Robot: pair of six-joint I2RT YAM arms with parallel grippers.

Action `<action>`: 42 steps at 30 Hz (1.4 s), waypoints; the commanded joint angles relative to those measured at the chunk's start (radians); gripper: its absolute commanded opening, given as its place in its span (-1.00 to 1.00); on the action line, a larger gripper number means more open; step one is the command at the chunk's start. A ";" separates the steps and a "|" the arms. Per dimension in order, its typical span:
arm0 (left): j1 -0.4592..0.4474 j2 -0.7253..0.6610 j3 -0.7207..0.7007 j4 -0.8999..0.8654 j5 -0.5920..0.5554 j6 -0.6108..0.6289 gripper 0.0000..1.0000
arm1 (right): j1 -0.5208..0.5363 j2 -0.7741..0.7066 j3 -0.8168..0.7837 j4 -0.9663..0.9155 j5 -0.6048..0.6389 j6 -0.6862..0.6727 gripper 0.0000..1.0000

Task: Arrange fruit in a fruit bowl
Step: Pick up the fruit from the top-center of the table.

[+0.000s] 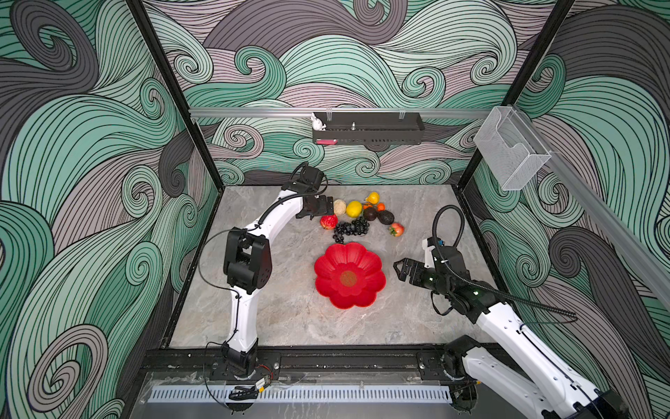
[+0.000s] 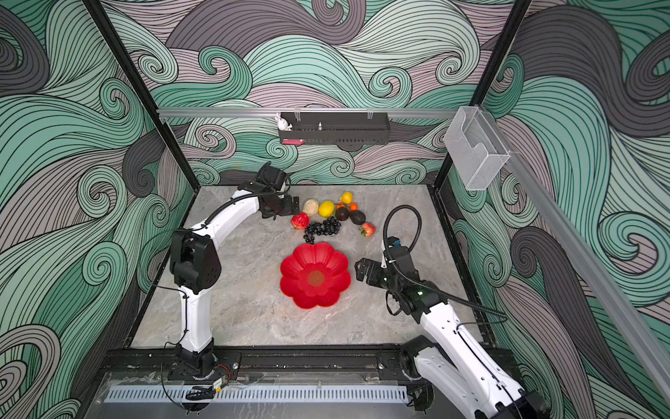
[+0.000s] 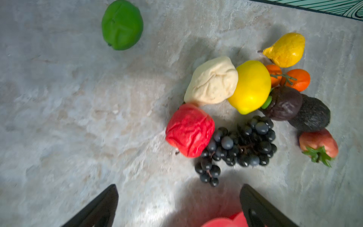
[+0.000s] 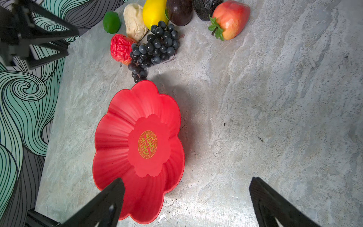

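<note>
The red scalloped fruit bowl [image 1: 350, 275] [image 2: 315, 275] [image 4: 137, 147] lies empty mid-table. Beyond it the fruit lies clustered: wrinkled red apple [image 1: 328, 221], black grapes [image 1: 350, 229], beige pear [image 1: 339, 206], lemon [image 1: 354, 208], mangosteen [image 1: 370, 214], avocado [image 1: 386, 217], tangerines [image 1: 380, 206] and a leafy apple [image 1: 397, 229]. A green lime [image 3: 122, 24] lies apart from them, hidden in both top views. My left gripper [image 1: 330, 205] [image 3: 179, 189] hovers open just left of the pear, holding nothing. My right gripper [image 1: 398, 271] [image 4: 187, 180] stands open beside the bowl's right rim, holding nothing.
A black shelf [image 1: 368, 132] with a small white rabbit figure [image 1: 318, 122] hangs on the back rail. A silver-white mesh bin [image 1: 511, 156] is fixed to the right rail. Patterned walls and black frame posts close in the marble table [image 1: 290, 308].
</note>
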 commanded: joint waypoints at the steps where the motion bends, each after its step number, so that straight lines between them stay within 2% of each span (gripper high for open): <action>1: 0.011 0.125 0.159 -0.177 0.066 0.074 0.97 | 0.004 0.006 -0.003 0.039 0.004 -0.014 0.99; 6: 0.015 0.255 0.303 -0.206 0.099 0.114 0.89 | 0.005 0.021 -0.026 0.073 0.006 -0.001 0.99; 12: 0.016 0.287 0.276 -0.091 0.133 0.137 0.82 | 0.016 0.037 -0.042 0.090 0.005 0.006 0.99; 18: 0.018 0.358 0.353 -0.102 0.190 0.139 0.64 | 0.016 0.047 -0.046 0.100 0.013 0.007 0.99; 24: 0.019 0.410 0.418 -0.115 0.198 0.125 0.51 | 0.016 0.058 -0.039 0.094 0.007 0.012 0.99; 27: 0.020 0.409 0.420 -0.113 0.197 0.117 0.33 | 0.016 0.064 -0.045 0.100 0.003 0.019 0.99; 32: 0.026 0.364 0.363 -0.086 0.201 0.080 0.26 | 0.016 0.076 -0.038 0.100 0.000 0.018 0.99; 37: 0.043 0.256 0.312 -0.141 0.221 -0.022 0.24 | 0.016 0.079 -0.025 0.100 0.004 0.011 1.00; 42: 0.051 -0.044 -0.038 0.104 0.249 -0.195 0.27 | 0.016 0.095 -0.014 0.136 -0.031 0.024 0.99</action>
